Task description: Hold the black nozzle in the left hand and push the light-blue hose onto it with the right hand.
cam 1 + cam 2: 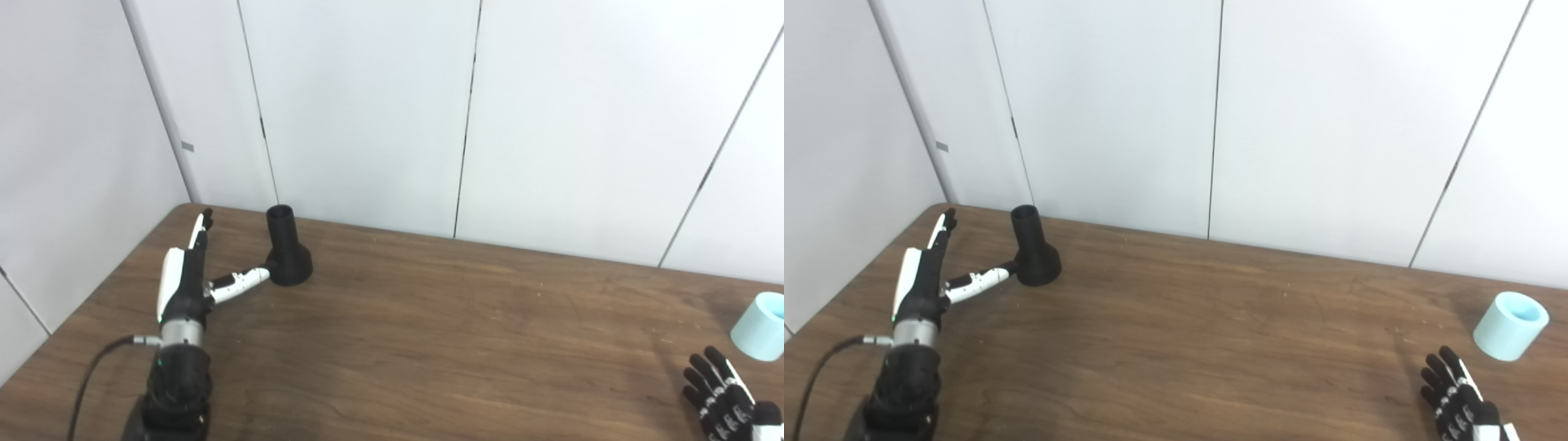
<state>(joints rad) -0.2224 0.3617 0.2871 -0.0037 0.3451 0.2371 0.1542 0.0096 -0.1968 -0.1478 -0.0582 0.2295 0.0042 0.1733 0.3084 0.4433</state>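
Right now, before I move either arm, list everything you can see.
nozzle: one, black, upright on its wide base, far left of the table, narrow end up.
hose: one short piece, light blue, lying tilted near the table's right edge, open end up.
table: one, brown wood, across the lower frame.
wall panels: white, behind and to the left of the table.
left hand: black and white, open, just left of the nozzle, thumb tip at its base.
right hand: black, open, fingers spread, bottom right, short of the hose and holding nothing.
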